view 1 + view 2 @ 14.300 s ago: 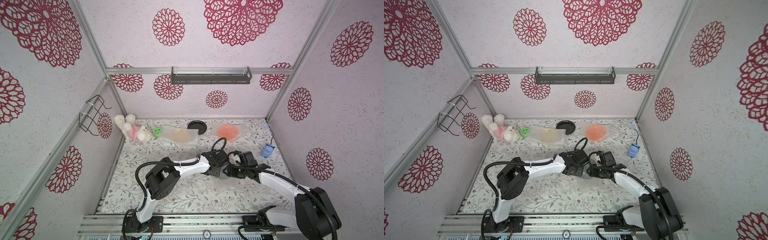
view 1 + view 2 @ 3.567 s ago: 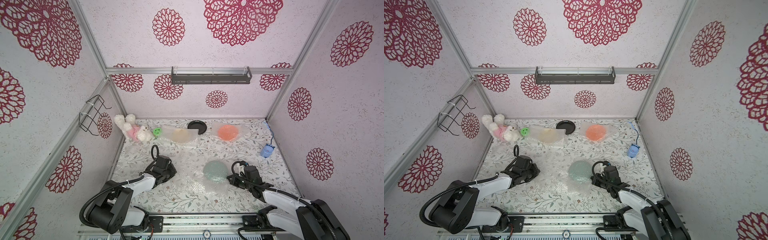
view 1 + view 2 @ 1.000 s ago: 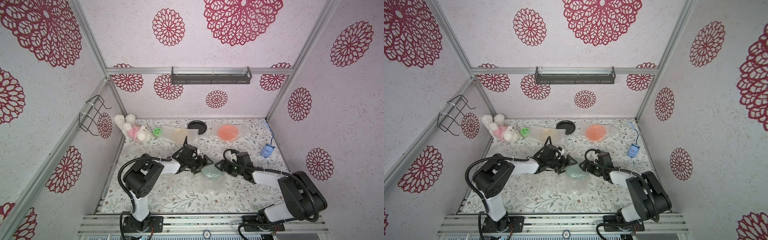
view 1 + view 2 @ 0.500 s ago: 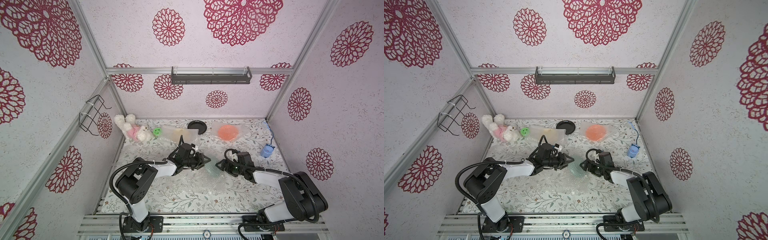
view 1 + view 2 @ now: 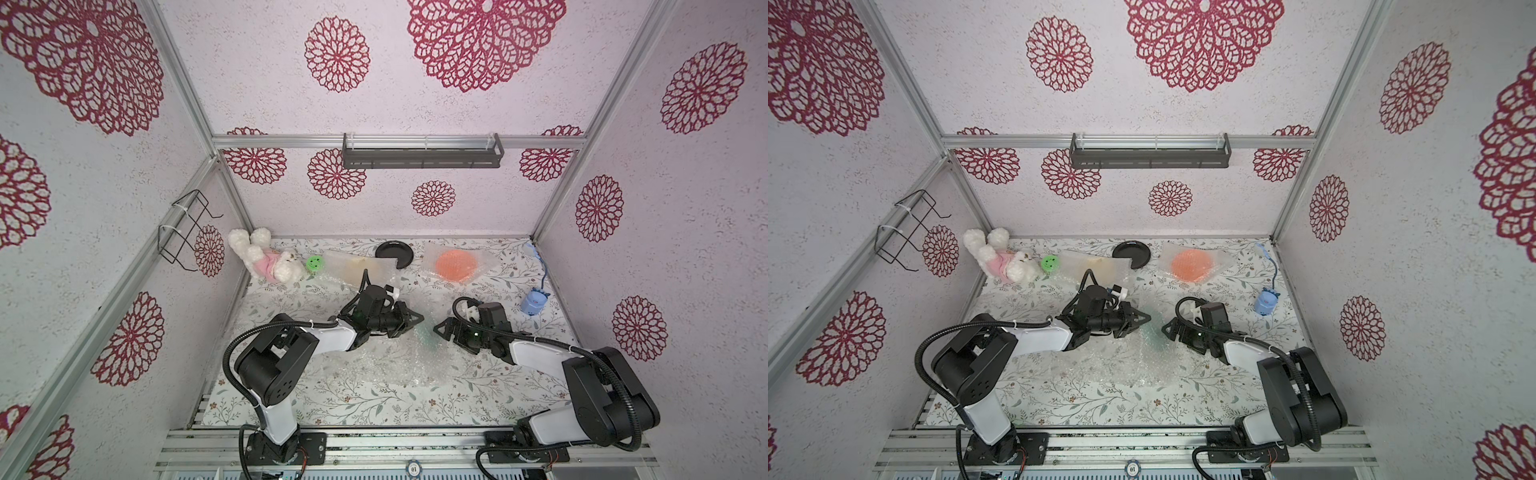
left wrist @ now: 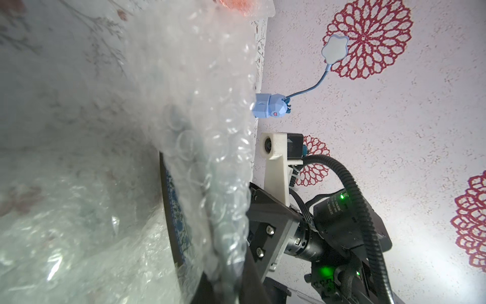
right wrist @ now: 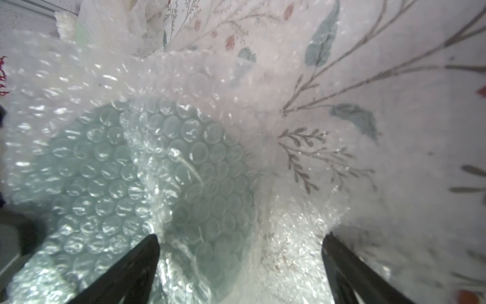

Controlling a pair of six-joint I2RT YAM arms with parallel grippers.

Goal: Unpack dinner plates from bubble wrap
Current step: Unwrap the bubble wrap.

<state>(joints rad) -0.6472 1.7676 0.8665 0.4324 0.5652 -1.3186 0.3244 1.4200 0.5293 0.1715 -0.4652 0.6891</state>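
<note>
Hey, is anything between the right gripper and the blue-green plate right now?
Yes, the bubble wrap covers the blue-green plate on the side facing the right gripper, so its open fingers would meet plastic, not the plate. Nothing else visible stands between them.

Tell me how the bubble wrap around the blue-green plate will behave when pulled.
Probably floppy: the bubble wrap lies crumpled in folds. Likely light and slippery, being thin shiny film. The blue-green plate inside looks tilted, so it may slide out.
</note>
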